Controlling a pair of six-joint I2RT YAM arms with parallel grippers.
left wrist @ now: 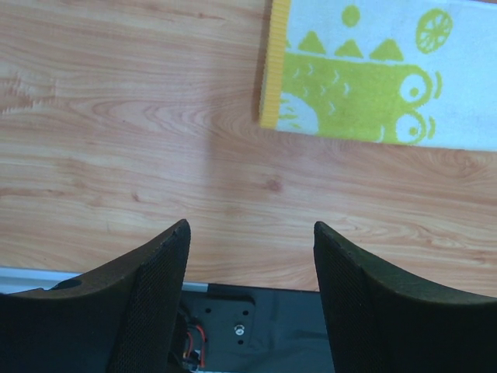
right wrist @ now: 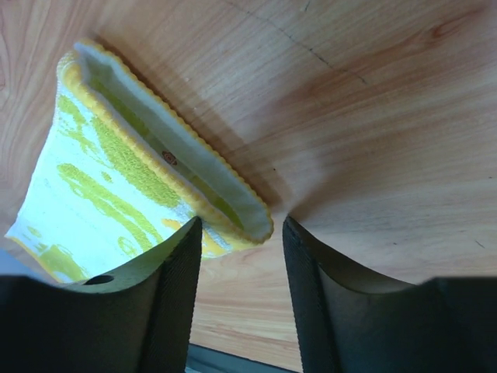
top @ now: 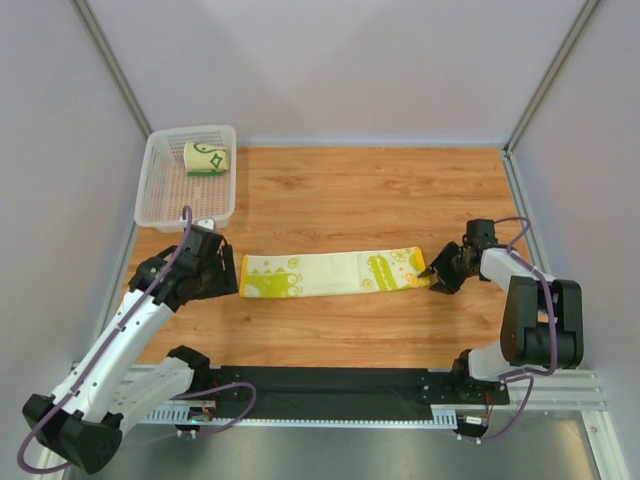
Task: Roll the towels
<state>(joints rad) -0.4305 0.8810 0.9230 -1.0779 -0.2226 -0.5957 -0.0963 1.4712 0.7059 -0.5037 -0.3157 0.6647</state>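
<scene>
Gripping hem | right jaws parted astride crocodile-print towel [top: 330, 272] end, unclamped | left jaws released | we pinch both layers squarely, then roll.

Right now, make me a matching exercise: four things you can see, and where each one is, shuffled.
1. rolled towel
2. flat towel
3. left tool
4. right tool

A. at the flat towel's curled-up right end
B. inside the white mesh basket
C. above bare table, just off the flat towel's left end
D. spread across the table's middle

Pairs: 1-B, 2-D, 3-C, 4-A
</scene>
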